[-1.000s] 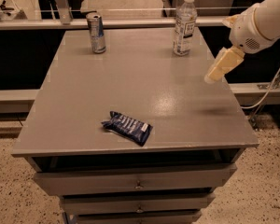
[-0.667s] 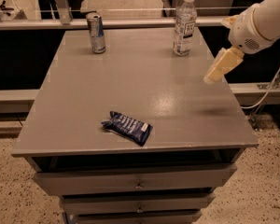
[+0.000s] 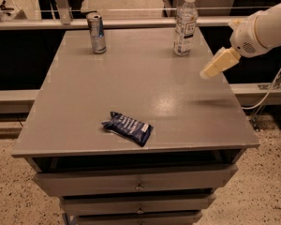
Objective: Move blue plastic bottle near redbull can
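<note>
The blue plastic bottle (image 3: 185,24), clear with a white cap and white label, stands upright at the far right of the grey table (image 3: 131,83). The redbull can (image 3: 97,33) stands upright at the far left of the table, well apart from the bottle. My gripper (image 3: 207,72) reaches in from the right on a white arm. It hovers above the table's right side, in front of and to the right of the bottle, not touching it and holding nothing.
A flat dark-blue snack wrapper (image 3: 128,127) lies near the table's front edge. Drawers (image 3: 138,182) sit under the tabletop. A rail (image 3: 131,22) runs behind the table. A cable (image 3: 271,88) hangs at the right.
</note>
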